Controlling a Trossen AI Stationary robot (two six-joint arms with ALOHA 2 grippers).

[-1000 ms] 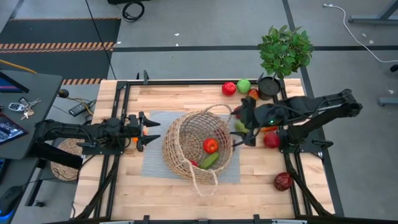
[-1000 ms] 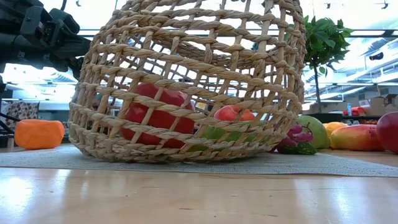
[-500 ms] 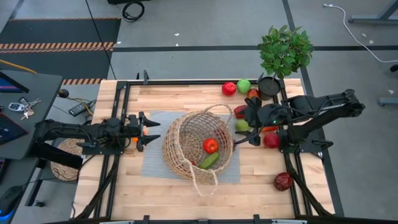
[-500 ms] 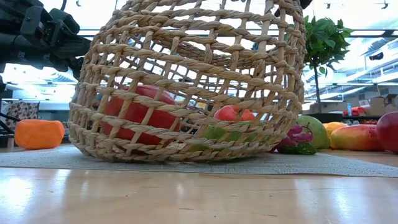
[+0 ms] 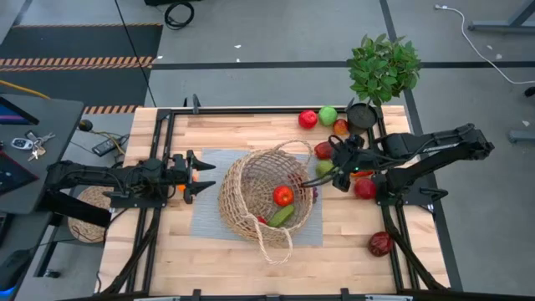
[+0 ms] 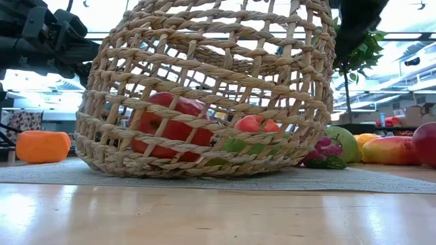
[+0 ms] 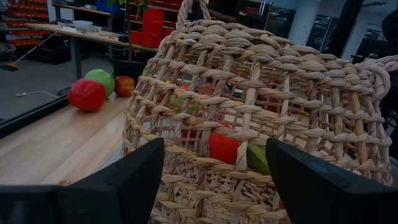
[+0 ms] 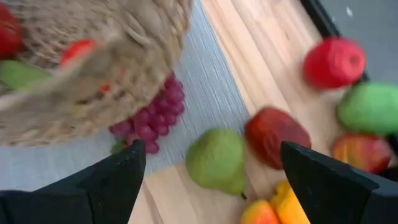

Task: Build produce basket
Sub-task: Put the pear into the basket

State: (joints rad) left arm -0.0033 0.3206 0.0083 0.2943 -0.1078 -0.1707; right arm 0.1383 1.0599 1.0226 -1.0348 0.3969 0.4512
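The wicker basket (image 5: 269, 197) stands upright on a grey mat (image 5: 209, 219), its mouth facing up. Inside it are a red apple (image 5: 283, 195) and a green piece (image 5: 282, 215). Purple grapes (image 8: 152, 118) lie beside it. My right gripper (image 8: 214, 171) is open and slants down over a green pear (image 8: 216, 160) and a dark red fruit (image 8: 277, 135), touching neither. My left gripper (image 5: 203, 176) is open and level, just left of the basket's wall (image 7: 211, 124), apart from it.
A red apple (image 5: 308, 119), a green apple (image 5: 328, 115) and a peach-coloured fruit (image 5: 340, 126) sit at the far right by the potted plant (image 5: 383, 71). A red fruit (image 5: 364, 188) and a dark red one (image 5: 380, 243) lie right of the basket. An orange piece (image 6: 43, 146) sits by my left gripper.
My right gripper has sunk toward the green pear, tipping further down and rolling, and has drifted a little toward the table's right edge; it stays open. The red apple in the basket has rocked sideways and back.
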